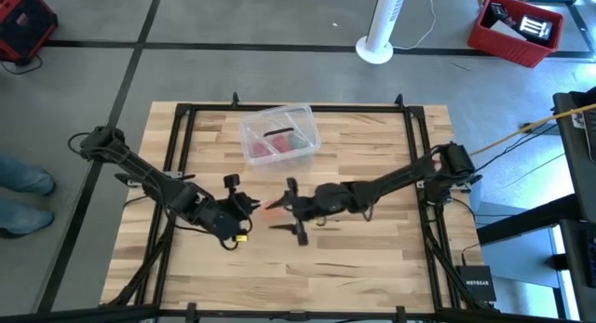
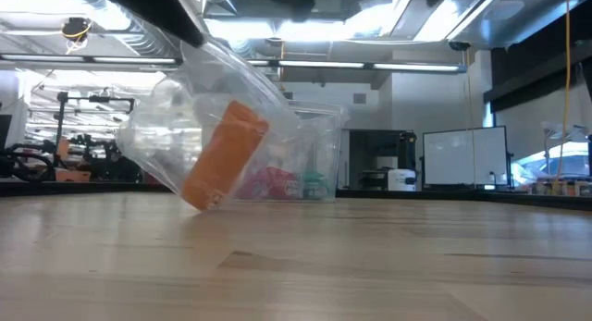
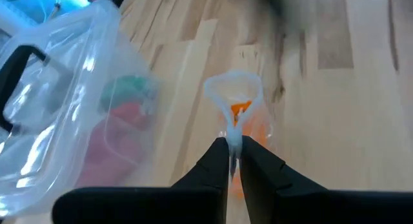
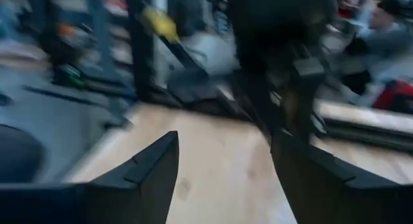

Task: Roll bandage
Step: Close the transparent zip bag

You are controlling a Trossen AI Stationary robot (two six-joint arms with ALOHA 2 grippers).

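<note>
L gripper (image 3: 230,161) fingers pinched wrapper (image 3: 233,95) holding bandage (image 2: 225,154), tilted toward 1 o'clock; R gripper (image 4: 222,179) fingers open, empty, just at 3 o'clock.

On the light wooden slatted table (image 1: 372,258), the clear plastic lidded box (image 1: 279,135) holding red and green contents sits toward the far edge, near the middle. Nearer the front, the two dark arms meet at the table's centre: the left gripper (image 1: 250,205) on the left side, the right gripper (image 1: 293,209) just beside it on the right. Between them is the bright orange fabric bandage roll (image 2: 225,154), inside a crumpled clear plastic wrapper (image 2: 171,136), in front of the box.
</note>
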